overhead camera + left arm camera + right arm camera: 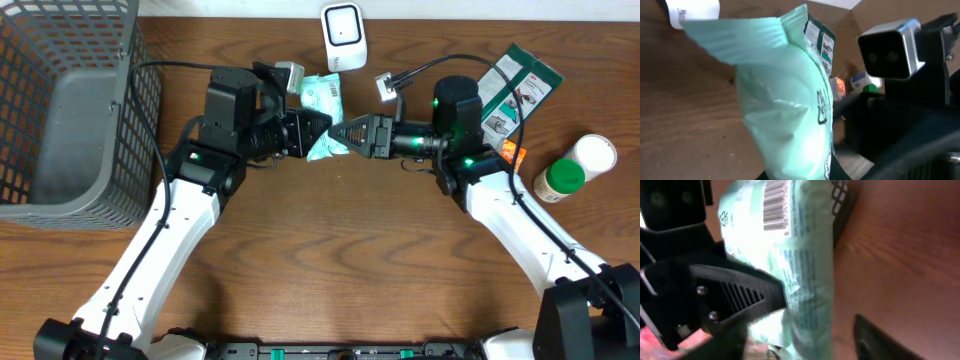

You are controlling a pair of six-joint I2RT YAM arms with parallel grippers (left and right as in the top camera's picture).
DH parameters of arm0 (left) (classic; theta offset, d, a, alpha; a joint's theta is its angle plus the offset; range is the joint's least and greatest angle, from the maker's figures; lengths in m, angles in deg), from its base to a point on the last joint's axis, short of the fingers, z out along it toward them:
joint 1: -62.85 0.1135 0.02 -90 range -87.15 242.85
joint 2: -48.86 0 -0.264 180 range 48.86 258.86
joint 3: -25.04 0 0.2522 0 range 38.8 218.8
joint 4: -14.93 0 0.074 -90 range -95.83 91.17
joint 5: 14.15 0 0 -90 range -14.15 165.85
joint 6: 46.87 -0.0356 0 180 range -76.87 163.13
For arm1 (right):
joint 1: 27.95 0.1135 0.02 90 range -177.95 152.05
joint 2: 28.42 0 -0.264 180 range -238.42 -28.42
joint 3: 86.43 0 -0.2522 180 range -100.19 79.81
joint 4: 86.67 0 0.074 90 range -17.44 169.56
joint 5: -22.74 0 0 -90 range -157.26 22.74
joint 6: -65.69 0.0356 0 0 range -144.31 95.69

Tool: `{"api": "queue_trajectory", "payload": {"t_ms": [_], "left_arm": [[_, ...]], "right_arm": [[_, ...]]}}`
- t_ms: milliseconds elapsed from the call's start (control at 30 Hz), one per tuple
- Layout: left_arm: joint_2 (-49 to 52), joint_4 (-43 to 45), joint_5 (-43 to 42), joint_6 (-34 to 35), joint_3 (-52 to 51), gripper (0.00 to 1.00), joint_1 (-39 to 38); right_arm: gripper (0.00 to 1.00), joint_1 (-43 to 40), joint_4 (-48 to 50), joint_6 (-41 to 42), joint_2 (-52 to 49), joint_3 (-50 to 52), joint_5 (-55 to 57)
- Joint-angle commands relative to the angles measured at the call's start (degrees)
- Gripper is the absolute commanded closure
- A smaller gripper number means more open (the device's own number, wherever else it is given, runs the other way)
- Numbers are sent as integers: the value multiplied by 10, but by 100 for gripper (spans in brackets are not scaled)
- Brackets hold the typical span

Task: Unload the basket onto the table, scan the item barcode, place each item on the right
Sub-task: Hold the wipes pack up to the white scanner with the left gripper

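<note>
Evenly lit overhead view, soft shadows, wrist views blurred, glare on mint packet (805, 255)

My views: one overhead, two wrist.
Overhead looks straight down at the table (330, 260); wrist cameras face each other, close on one pouch (785, 115).

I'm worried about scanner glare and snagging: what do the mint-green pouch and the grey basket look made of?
The mint-green pouch looks like thin plastic film with a slight gloss: it creases softly, has a ribbed crimped top seal and carries a printed barcode. The grey basket looks like matte moulded plastic: its walls are an open grid of thin strands.
</note>
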Motion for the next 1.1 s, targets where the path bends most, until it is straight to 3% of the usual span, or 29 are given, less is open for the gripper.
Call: {"api": "queue_trajectory", "payload": {"t_ms": [0, 67, 200, 333, 567, 700, 800, 1067], "left_arm": [[-2, -18, 13, -17, 5, 93, -1], [-2, -55, 50, -36, 23, 93, -2], [2, -161, 155, -93, 103, 93, -2], [45, -276, 229, -146, 239, 93, -2], [201, -394, 304, -244, 465, 93, -14], [254, -359, 397, -322, 495, 93, -39], [278, -313, 412, -356, 495, 93, -45], [322, -213, 412, -355, 495, 93, -45]], "right_arm": [[19, -26, -19, -47, 6, -6, -15], [1, -43, -57, -82, 6, -6, -17], [1, -75, -193, -183, 6, -6, 10], [1, -67, -323, -247, 6, -6, 115], [1, 40, -437, -262, 6, -6, 367], [1, 122, -487, -262, 6, 2, 510], [1, 171, -555, -219, 6, 13, 586], [1, 232, -732, -123, 67, 23, 661]]}}
